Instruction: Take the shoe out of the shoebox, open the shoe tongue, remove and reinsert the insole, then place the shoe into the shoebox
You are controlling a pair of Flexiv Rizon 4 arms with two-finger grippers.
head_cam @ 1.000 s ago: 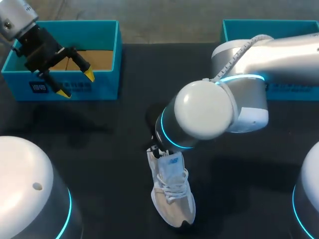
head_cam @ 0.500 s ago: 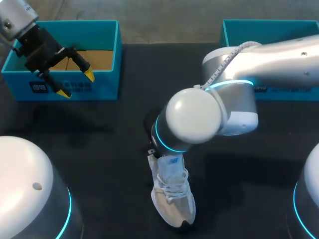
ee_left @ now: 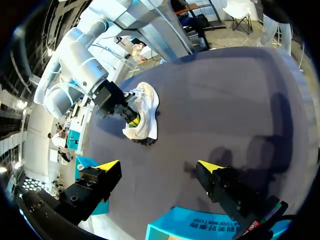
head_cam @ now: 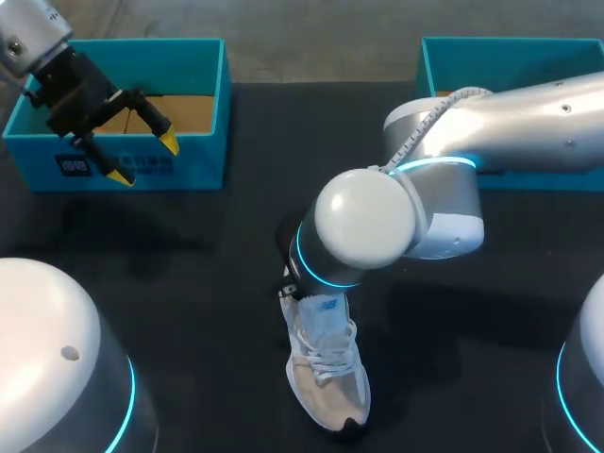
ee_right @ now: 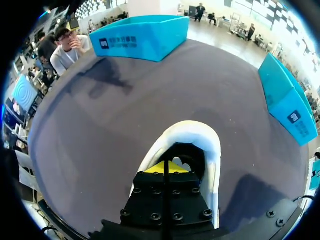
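Head view: over the last second the right arm (head_cam: 377,226) swung its elbow a bit to the left, then nearly stopped. The shoe (head_cam: 326,363) and the left gripper (head_cam: 144,159) didn't move. My read: the arm was settling its reach into the shoe, so this was the insole step, with nothing lifted out yet. The shoe was out of the box, standing on its sole on the table (head_cam: 189,283) near the middle, toe toward the near edge. The arm's big joint hid the heel end and the right gripper. The left gripper hung over the front wall of the left box (head_cam: 224,113), fingers apart and holding nothing. The right box (head_cam: 444,57) sat far right.

Left wrist view: the left gripper's own tips were wide apart over bare table, well away from the shoe (ee_left: 145,112). This view showed what the head view hid: the right gripper (ee_left: 131,117) with a yellow tip pushed into the shoe's opening.

Right wrist view: looking straight down into the shoe (ee_right: 192,132), the right gripper (ee_right: 165,167) had its fingers together, tips inside the opening. Something pale sat just beside the tips. I couldn't tell whether it was insole or tongue, or whether anything was pinched.
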